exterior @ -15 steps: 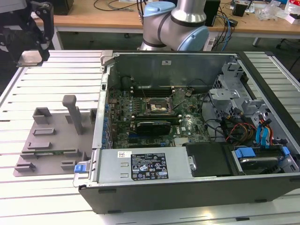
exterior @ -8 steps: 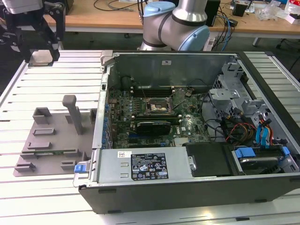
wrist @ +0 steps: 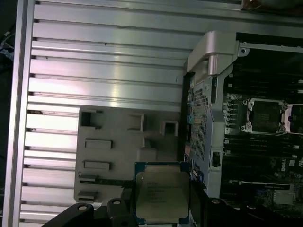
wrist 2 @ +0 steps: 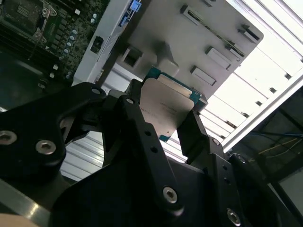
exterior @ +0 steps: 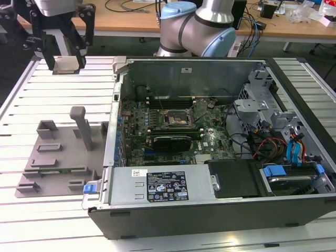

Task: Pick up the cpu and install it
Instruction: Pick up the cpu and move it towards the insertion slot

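A slatted metal table (exterior: 21,105) carries an open computer case (exterior: 199,223), with wooden benches (exterior: 294,26) and loose cables behind it. The gripper (exterior: 65,63) hangs in the air at the exterior view's left, outside the case and clear of the table, its two dark fingers closed on opposite edges of the cpu (exterior: 66,66). The chip sits flat between the fingertips.

The exterior view takes in the whole setting. The pale blue and silver arm (exterior: 199,26) rises behind the case, and a grey fixture plate (exterior: 58,157) with upright posts lies on the slats below and nearer the camera than the gripper. The motherboard's dark socket frame (exterior: 176,119) is well apart from the gripper, inside the case.

The first wrist view looks past the fingers. It shows the chip's pale metal top and blue-green border (wrist: 162,191), with the fixture plate beneath it and the socket frame (wrist: 265,116) off to the side beyond the case wall.

The second wrist view looks along the black finger links. There the cpu (wrist 2: 168,106) is pinched at two edges, with the plate's slots behind it.
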You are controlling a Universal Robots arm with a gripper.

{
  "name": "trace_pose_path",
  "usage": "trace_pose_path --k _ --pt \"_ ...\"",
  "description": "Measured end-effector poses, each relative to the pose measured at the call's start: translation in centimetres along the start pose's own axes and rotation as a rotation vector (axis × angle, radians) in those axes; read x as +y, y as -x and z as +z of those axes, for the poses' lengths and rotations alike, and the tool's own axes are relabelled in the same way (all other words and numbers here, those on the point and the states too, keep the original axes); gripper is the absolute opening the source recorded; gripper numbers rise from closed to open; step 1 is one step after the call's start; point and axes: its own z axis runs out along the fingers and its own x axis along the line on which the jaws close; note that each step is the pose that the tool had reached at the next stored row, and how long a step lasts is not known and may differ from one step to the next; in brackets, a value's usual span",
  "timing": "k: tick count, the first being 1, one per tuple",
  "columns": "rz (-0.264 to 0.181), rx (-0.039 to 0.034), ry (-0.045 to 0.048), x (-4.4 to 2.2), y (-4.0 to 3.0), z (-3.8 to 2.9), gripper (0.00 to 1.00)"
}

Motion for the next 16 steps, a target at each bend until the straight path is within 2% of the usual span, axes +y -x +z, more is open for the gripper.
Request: trace_pose_path --k 4,6,8,13,16 --pt "0.000 0.0008 0.0001 -0.15 1.98 0.04 0.55" --pt "0.000 0.0008 0.0001 -0.18 2.36 0.05 0.55" --pt "0.000 0.0009 0.0002 -0.24 3.21 0.07 0.55" --pt "0.000 0.0013 0.0001 -0.35 4.81 0.09 0.55" --pt "0.000 0.0015 0.0002 -0.40 5.41 0.11 0.55"
